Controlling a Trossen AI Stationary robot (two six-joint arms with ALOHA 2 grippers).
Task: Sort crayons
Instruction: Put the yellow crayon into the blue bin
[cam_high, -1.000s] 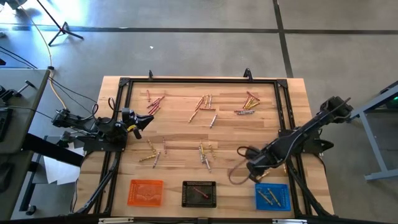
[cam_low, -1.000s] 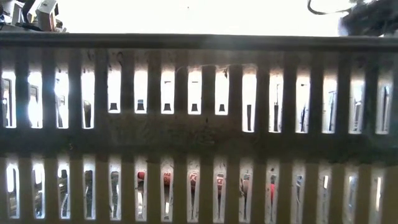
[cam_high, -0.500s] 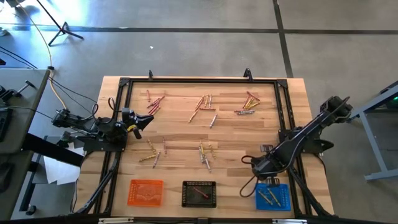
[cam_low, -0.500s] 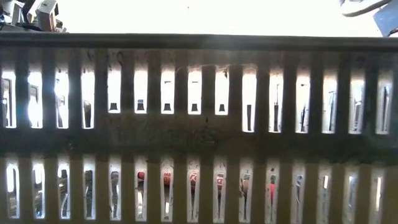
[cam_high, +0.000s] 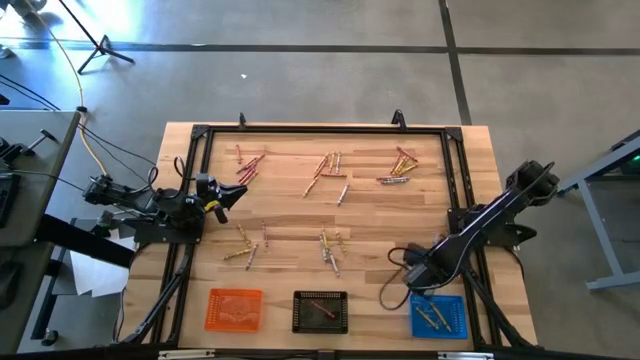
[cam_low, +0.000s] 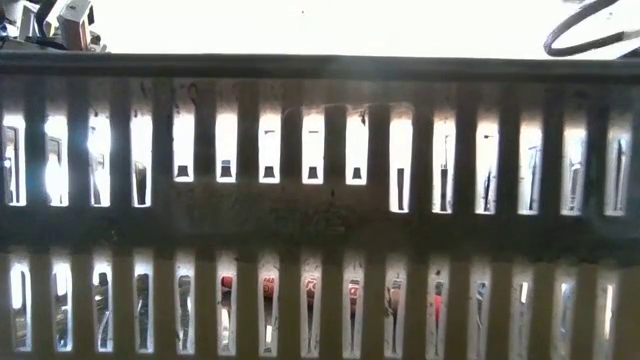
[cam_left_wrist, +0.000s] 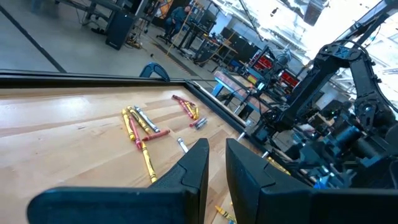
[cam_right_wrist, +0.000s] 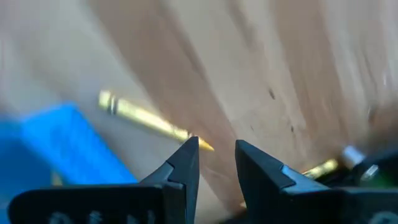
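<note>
Wood table (cam_high: 290, 225) is strewn with crayon clusters (cam_high: 325, 172); more crayons are seen in the blue tray (cam_high: 438, 316). Right gripper (cam_right_wrist: 214, 155) is held just above that tray's far edge, fingers slightly parted, nothing gripped; one yellow crayon (cam_right_wrist: 152, 120) is seen just past the tips. Left gripper (cam_left_wrist: 216, 163) is parked at the table's left edge, fingers nearly closed, empty.

wooden table (cam_high: 290, 215) | crayons (cam_high: 328, 170) scattered (six clusters) | three trays (cam_high: 320, 311) near edge
</note>
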